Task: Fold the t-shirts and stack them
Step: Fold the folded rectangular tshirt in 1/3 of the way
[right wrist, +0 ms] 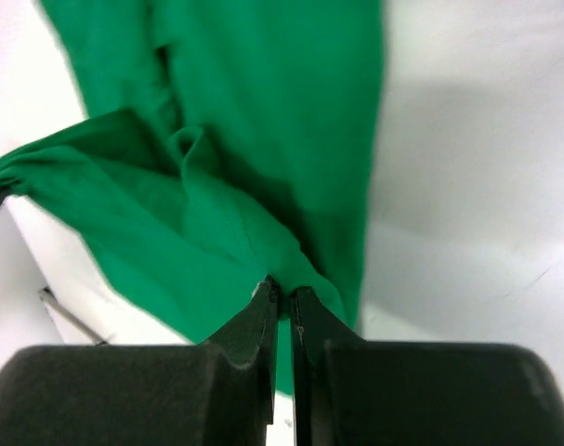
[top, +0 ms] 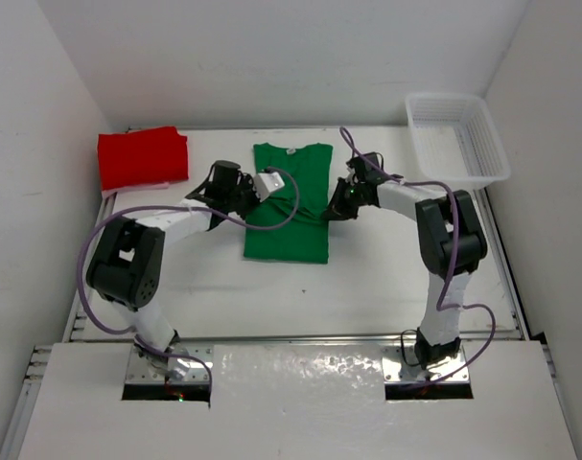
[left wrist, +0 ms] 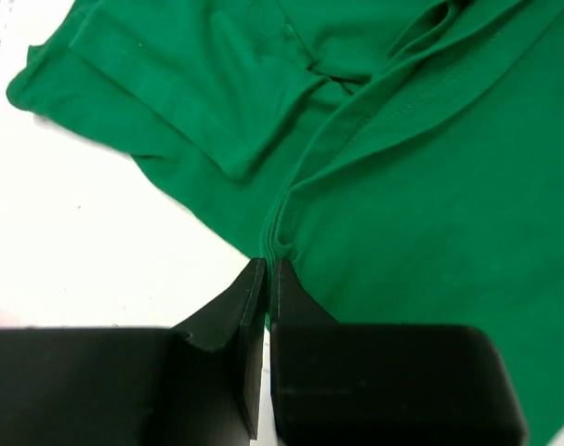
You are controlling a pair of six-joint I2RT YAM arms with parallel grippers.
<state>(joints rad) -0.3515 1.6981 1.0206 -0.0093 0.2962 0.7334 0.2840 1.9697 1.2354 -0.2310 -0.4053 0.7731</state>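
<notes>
A green t-shirt (top: 289,206) lies lengthwise in the middle of the table, its sides folded in and its collar at the far end. My left gripper (top: 253,199) is at its left edge, shut on a pinch of the green cloth (left wrist: 430,167), as the left wrist view shows at the tips (left wrist: 266,267). My right gripper (top: 333,211) is at the shirt's right edge. It is shut on a raised fold of the green cloth (right wrist: 216,111), which bunches up at the jaw tips (right wrist: 283,290). A red t-shirt (top: 142,158) lies folded at the back left corner.
A white mesh basket (top: 482,144) stands at the back right corner of the table. White walls close the table in on the left, right and far sides. Purple cables loop off both arms above the table.
</notes>
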